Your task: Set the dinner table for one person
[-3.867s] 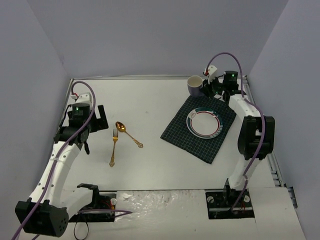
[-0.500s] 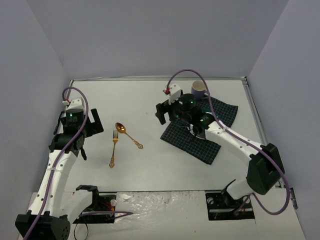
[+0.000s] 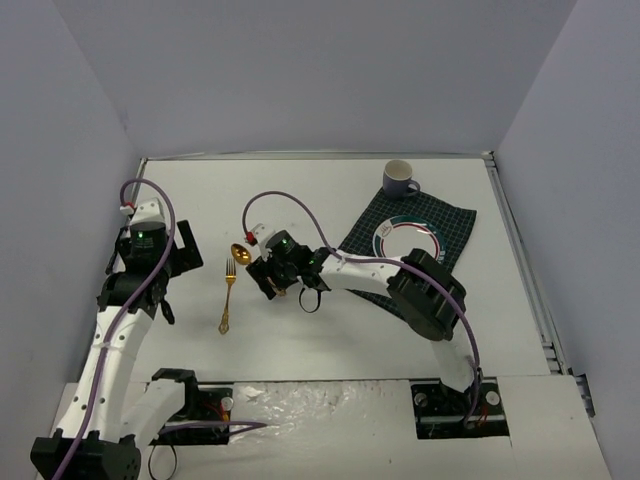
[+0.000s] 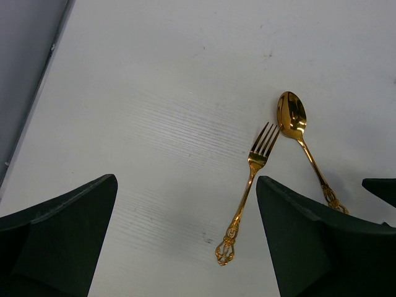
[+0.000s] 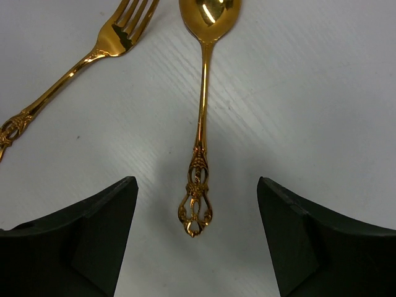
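A gold spoon (image 5: 202,117) and a gold fork (image 5: 80,62) lie side by side on the white dinner table (image 3: 330,330), left of centre. My right gripper (image 5: 197,241) is low over the spoon's ornate handle end. It is open, with one black finger (image 5: 93,235) on each side of the handle, and touches nothing. In the top view the right gripper (image 3: 282,290) covers the spoon's handle, leaving the bowl (image 3: 238,252) visible. My left gripper (image 4: 185,247) hovers open to the left of the fork (image 4: 250,185), holding nothing.
A white plate (image 3: 407,240) with a dark rim rests on a dark green checked cloth (image 3: 455,215) at the back right. A mug (image 3: 399,179) stands on the table just behind the cloth. The right arm stretches across the table's middle from the right.
The right arm has swung left from the cloth's edge to the spoon's handle, uncovering the plate. The left arm has hardly moved. The mug now stands behind the cloth.
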{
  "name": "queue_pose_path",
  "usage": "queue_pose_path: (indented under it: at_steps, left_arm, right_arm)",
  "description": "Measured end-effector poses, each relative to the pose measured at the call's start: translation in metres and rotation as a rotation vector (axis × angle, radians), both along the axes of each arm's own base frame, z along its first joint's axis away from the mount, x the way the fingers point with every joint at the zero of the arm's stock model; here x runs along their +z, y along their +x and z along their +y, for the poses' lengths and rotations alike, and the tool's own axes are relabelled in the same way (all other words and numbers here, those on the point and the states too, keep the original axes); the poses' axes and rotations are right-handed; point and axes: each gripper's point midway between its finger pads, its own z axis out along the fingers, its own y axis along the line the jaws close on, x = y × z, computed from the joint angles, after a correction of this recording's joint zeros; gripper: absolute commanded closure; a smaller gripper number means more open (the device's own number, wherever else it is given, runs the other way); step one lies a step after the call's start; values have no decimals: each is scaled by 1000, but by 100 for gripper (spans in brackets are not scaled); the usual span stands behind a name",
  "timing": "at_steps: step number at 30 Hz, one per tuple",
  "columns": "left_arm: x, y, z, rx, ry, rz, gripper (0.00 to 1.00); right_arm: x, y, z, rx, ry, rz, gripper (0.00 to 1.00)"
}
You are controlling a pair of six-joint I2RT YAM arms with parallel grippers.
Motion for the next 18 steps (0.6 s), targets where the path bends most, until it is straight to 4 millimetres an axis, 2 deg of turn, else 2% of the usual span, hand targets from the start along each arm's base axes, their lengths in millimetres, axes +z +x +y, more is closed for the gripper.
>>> queue_pose_path:
  at_steps: [10, 18]
  left_arm:
    - [2, -1, 1, 5, 2, -8, 8]
    - [2, -2, 2, 6, 1, -12, 8]
  right_arm:
    - [-25, 24, 40, 22, 8, -14, 52]
    - [-26, 39, 60, 32, 32, -46, 66]
